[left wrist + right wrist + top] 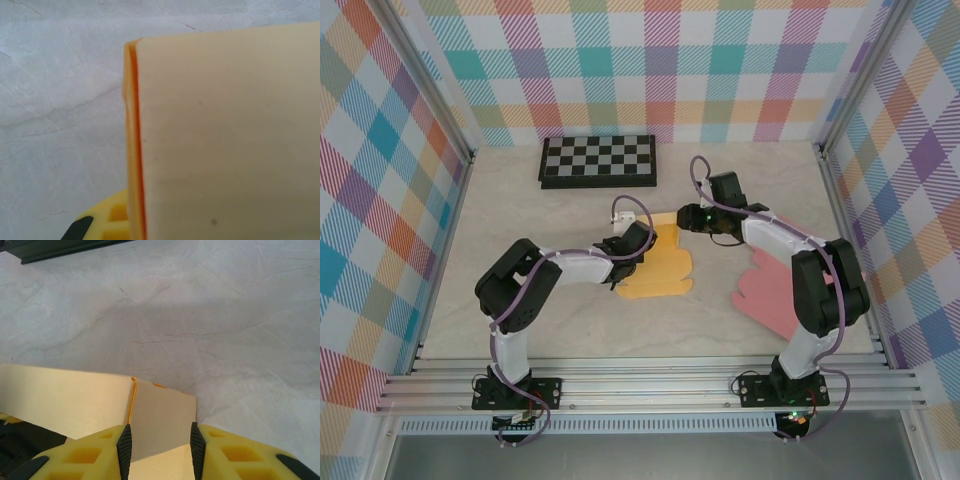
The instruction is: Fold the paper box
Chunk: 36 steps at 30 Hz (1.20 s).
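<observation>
Top external view shows the orange paper box (pixel 660 270) mid-worktop (pixel 520 210), barely begun: left claw (pixel 642 243) pinched shut on one raised panel (pixel 225 140), right claw (pixel 688 217) open astride a flap (pixel 162 415), most folds seemingly left.

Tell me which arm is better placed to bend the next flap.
Right, probably: the right fingers stand open astride a raised flap of the paper box, while the left fingers are shut on it.
</observation>
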{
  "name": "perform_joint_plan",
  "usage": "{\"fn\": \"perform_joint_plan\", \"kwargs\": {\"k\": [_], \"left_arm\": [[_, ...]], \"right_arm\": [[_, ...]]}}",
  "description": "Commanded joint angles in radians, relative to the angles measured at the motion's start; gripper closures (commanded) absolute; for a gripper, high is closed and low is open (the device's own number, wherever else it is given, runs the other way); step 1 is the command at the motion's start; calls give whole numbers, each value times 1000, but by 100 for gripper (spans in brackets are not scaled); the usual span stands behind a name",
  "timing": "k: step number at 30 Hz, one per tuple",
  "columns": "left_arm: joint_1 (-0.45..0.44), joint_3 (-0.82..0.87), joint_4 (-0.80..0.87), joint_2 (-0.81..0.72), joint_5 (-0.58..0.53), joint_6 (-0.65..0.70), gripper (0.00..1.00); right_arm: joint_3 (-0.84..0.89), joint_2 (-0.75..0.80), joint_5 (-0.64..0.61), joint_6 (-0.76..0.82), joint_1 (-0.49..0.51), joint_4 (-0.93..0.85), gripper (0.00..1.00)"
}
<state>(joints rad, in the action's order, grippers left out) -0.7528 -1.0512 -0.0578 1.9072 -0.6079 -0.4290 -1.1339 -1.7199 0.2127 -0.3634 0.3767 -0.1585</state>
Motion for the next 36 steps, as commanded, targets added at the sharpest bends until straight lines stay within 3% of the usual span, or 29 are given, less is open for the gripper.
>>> {"fn": "perform_joint_plan", "kwargs": {"k": [1,12,23,30,34,36], "left_arm": [[-14,30,16,-4,-25,49,100],[-15,25,26,6,-37,59,100],[-18,23,26,3,-25,67,100],[-20,20,25,2,8,97,100],[-18,29,45,-50,93,113,87],[-12,49,49,-99,119,98,69]], "right_arm": [[30,22,43,-35,1,25,61],[46,108,38,-74,1,21,60],[34,4,135,-97,1,99,66],[46,-23,108,-77,1,85,74],[80,-21,79,-75,1,96,75],[92,-21,73,-79,1,105,75]]}}
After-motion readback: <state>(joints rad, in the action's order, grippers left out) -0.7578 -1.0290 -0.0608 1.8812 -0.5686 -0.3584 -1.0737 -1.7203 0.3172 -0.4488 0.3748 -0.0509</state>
